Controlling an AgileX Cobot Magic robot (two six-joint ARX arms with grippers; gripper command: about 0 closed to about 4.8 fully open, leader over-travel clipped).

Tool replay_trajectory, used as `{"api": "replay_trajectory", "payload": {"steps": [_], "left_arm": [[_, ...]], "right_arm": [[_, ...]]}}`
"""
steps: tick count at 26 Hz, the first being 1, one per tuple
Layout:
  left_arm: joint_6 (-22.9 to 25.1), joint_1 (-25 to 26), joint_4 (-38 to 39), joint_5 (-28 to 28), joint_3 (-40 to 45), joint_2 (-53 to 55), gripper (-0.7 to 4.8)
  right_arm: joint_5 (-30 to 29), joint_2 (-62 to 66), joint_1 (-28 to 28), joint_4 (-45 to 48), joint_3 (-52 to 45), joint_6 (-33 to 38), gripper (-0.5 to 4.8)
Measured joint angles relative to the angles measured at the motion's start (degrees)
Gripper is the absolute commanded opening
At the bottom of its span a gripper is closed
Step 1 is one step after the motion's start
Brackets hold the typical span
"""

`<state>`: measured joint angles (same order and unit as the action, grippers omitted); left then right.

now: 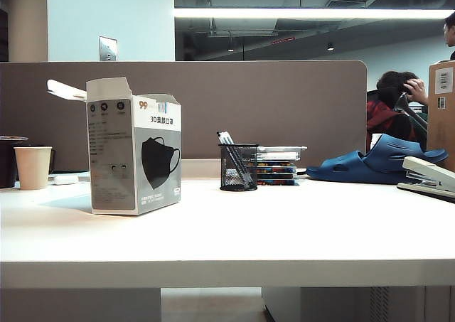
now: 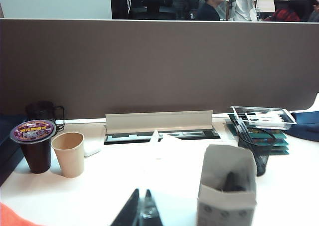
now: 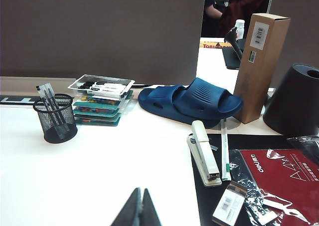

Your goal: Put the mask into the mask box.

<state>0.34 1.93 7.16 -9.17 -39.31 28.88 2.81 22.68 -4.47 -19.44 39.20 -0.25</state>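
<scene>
Both grippers' fingers are pressing together, clenched on nothing. The left gripper [image 2: 141,211] is hovering above the table [image 1: 284,229] near the mask box [image 1: 135,151], which is standing upright with its top flaps open and the mask [image 2: 230,182] showing inside. The right gripper [image 3: 140,208] is hovering near the stapler [image 3: 204,153].

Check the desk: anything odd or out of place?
Yes: a blue slipper lies on the table by the brown box, odd among office supplies. The mask box stands upright, flaps open. Both grippers, left and right, are shut, empty.
</scene>
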Motion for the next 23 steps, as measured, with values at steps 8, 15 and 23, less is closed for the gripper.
{"api": "replay_trajectory", "payload": {"steps": [8,15,23], "left_arm": [[0.1,-2.1,3.4,0.0,6.5,-10.7,-0.06],[0.3,-2.0,5.2,0.2,13.9,-25.0,-0.06],[0.4,-2.0,4.7,1.3,20.9,-28.8,-0.06]], "right_arm": [[-0.7,-5.3,0.0,0.6,-4.2,1.1,-0.09],[-2.8,-14.3,0.0,0.6,-12.5,1.8,-0.09],[-2.8,-22.4,-0.1,2.1,-21.7,3.6,-0.09]]}}
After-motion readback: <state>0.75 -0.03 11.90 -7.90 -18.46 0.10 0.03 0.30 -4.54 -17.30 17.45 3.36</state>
